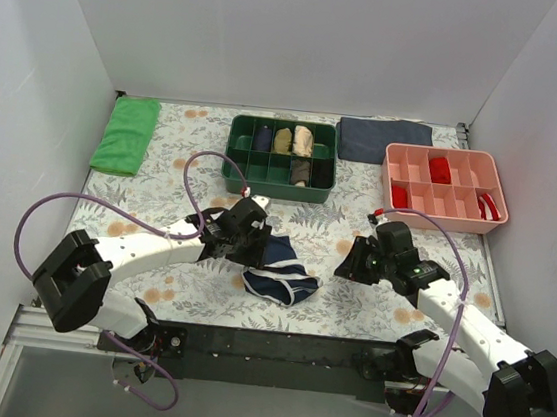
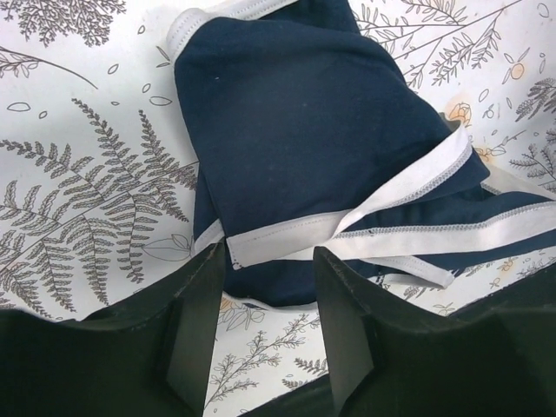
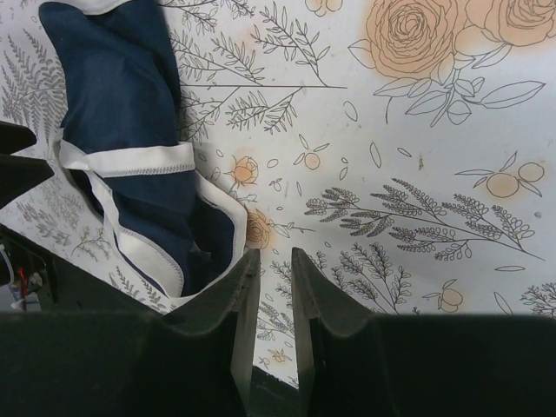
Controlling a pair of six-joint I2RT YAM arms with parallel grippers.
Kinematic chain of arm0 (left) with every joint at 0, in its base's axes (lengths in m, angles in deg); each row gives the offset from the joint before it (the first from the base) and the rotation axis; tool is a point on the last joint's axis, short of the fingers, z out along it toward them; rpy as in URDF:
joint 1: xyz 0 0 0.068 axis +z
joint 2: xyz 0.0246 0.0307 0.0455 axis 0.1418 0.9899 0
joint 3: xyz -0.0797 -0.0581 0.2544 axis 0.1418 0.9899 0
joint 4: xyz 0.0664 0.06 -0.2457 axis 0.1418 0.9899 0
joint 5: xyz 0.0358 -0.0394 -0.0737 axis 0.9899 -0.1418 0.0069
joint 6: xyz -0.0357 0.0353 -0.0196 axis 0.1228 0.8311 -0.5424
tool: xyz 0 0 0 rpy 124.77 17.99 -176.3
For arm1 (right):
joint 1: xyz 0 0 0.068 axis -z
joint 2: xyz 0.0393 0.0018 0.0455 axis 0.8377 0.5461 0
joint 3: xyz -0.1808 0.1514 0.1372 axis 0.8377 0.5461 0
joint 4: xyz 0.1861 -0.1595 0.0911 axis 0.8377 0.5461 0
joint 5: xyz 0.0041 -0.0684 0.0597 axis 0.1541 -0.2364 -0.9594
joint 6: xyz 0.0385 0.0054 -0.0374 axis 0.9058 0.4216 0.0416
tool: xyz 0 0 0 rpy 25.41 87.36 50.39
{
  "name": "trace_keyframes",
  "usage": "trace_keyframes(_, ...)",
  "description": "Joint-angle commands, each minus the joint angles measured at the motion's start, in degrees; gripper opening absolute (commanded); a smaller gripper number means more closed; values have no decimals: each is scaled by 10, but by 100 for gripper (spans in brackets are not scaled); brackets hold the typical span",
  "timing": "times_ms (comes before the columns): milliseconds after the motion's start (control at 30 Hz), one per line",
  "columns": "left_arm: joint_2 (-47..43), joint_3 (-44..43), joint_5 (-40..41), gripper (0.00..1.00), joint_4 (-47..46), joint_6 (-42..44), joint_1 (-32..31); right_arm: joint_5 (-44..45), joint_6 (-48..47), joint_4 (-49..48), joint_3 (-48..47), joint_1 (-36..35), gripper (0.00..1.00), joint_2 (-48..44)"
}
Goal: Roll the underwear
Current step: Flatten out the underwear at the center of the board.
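Listing item 1, the underwear [image 1: 282, 269]: where does it lie? (Clerk)

Navy briefs with white piping, crumpled and partly folded. They lie on the floral table [image 1: 178, 293], a little toward 6 o'clock from the middle of the top view. (Checker)

Item 2, the left gripper [image 1: 255, 236]? (Clerk)

It sits at 10 o'clock of the briefs, at their edge. In its wrist view the 2 fingers [image 2: 195, 330] stand apart. A white hem lies between their tips, and navy cloth, then table pattern, shows through the rest of the gap. No pinch on the cloth is visible. (Checker)

Item 3, the right gripper [image 1: 358, 263]? (Clerk)

It is at 3 o'clock of the briefs, near them but clear of the cloth in the top view. Its 2 fingers [image 3: 239, 330] are parted by a narrow slit, with only table showing in it. In the wrist view the white piping runs up to the finger at 9 o'clock of that slit. Whether they touch, I cannot tell. (Checker)

Items 4 to 7? (Clerk)

- Item 4: green tray [image 1: 231, 168] at 12 o'clock of the briefs, holding rolled garments [image 1: 283, 140], tan and beige among them.
- Item 5: pink tray [image 1: 446, 152] at 2 o'clock, with red items [image 1: 439, 169] in its compartments.
- Item 6: dark grey-blue folded cloth [image 1: 384, 140] at 1 o'clock, by the far edge.
- Item 7: green cloth [image 1: 126, 136] at 10 o'clock, in the far corner. (Checker)
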Motion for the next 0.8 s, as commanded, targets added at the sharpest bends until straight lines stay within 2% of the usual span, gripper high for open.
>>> trace_keyframes(0, -24, 12, -28, 46, -21, 18, -1, -6, -5, -15, -22, -2, 29, 7)
trace_keyframes(200, -33, 20, -69, 46, -40, 36, -2, -9, -4, -17, -21, -3, 29, 12)
trace_keyframes(500, 32, 3, 1, 37, -17, 44, -2, -13, -9, -10, -29, -3, 30, 9)
trace_keyframes(633, 32, 5, 7, 27, -17, 37, -2, -54, -14, -18, -21, -3, 31, -10)
trace_keyframes(667, 31, 4, 10, 21, -17, 37, -2, -69, -18, -34, -17, -3, 32, -16)
trace_keyframes(733, 29, -2, 17, 17, -15, 36, -2, -120, -15, -56, -3, -3, 33, -30)
trace_keyframes(767, 28, -10, 20, 11, -11, 36, -2, -132, -12, -65, 9, -6, 35, -36)
